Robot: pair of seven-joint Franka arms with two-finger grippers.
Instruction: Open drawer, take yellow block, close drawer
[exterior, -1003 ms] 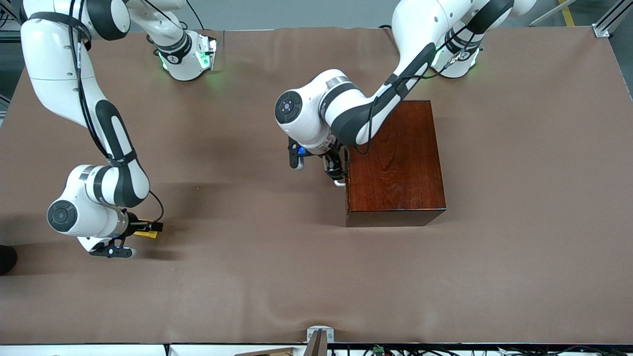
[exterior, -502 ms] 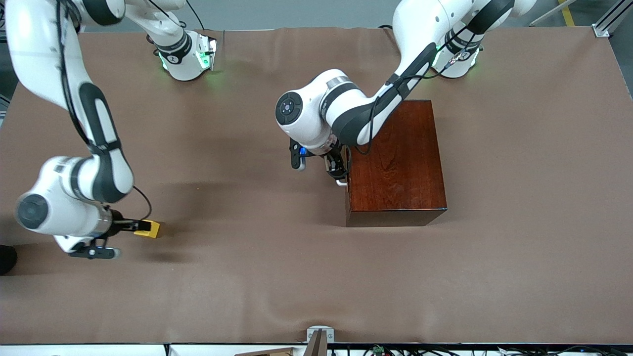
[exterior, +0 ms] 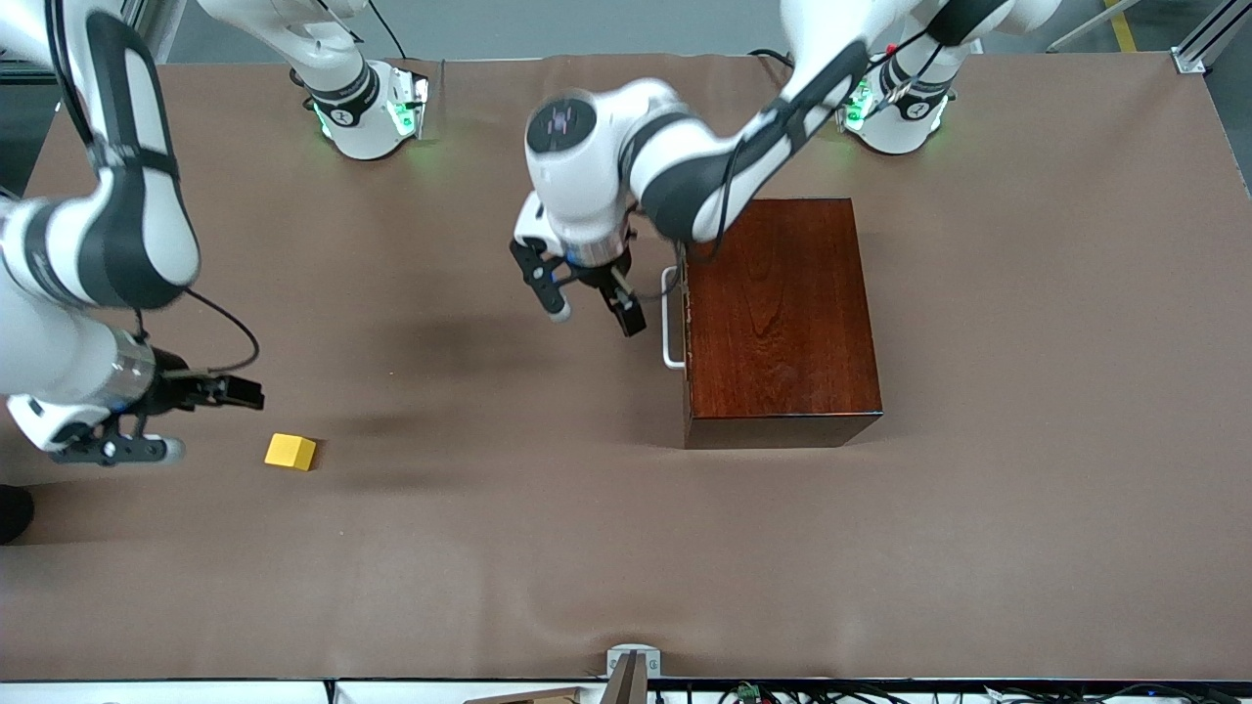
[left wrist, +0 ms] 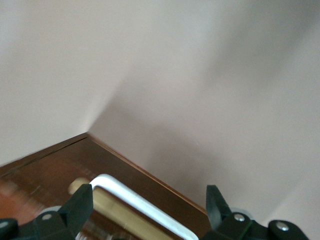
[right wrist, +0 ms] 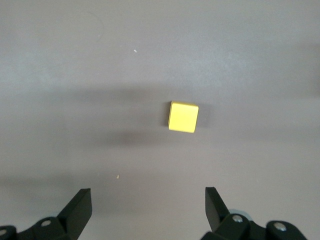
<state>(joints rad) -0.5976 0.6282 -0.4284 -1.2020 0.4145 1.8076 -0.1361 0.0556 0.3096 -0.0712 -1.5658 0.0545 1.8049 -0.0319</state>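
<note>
Brown cloth table (exterior: pixel 978 548) bears glossy box (exterior: pixel 782 323) and yellow block (exterior: pixel 290 452).

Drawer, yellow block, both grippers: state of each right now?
drawer: shut, only its white handle showing at the box front.
yellow block: loose on the table, nothing gripping it.
left gripper: open, beside the drawer handle, not touching it.
right gripper: open, empty, up beside the block.
</note>
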